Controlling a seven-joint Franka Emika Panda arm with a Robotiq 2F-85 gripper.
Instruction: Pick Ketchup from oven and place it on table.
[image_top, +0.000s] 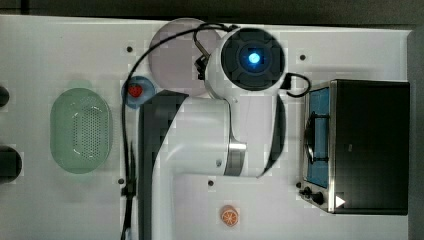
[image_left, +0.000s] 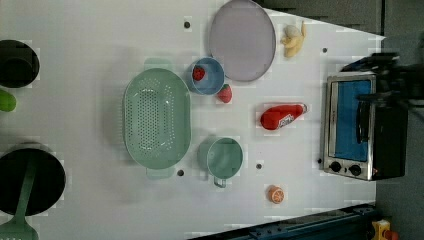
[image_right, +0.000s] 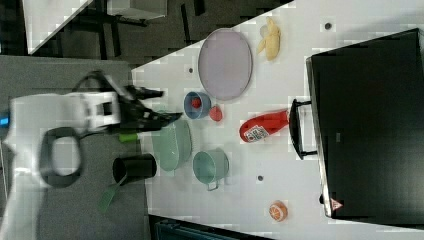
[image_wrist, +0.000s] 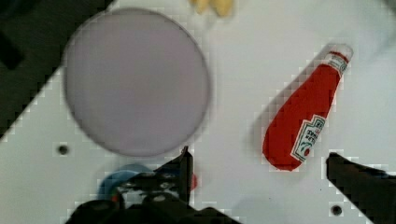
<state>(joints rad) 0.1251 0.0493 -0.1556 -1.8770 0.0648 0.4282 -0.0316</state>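
Note:
The ketchup (image_wrist: 303, 126) is a red bottle with a white label, lying on its side on the white table (image_wrist: 243, 60). Its pale cap points toward the oven (image_left: 360, 125). It also shows in the left view (image_left: 281, 116) and the right view (image_right: 264, 126), just in front of the oven (image_right: 370, 125) handle. The oven (image_top: 365, 145) door looks shut. My gripper (image_wrist: 261, 177) hangs above the table, open and holding nothing, with one dark finger (image_wrist: 184, 168) on each side and the bottle lying clear of both. The right view shows the gripper (image_right: 162, 105) raised well above the table. In the top view my arm covers the bottle.
A lilac plate (image_left: 242, 40) and a banana (image_left: 294, 40) lie near the table's far edge. A blue bowl (image_left: 209, 76) holds a strawberry, and another strawberry (image_left: 225, 93) lies beside it. A green colander (image_left: 157, 117), a teal cup (image_left: 224, 157), an orange slice (image_left: 275, 194) and black pots (image_left: 30, 182) also stand around.

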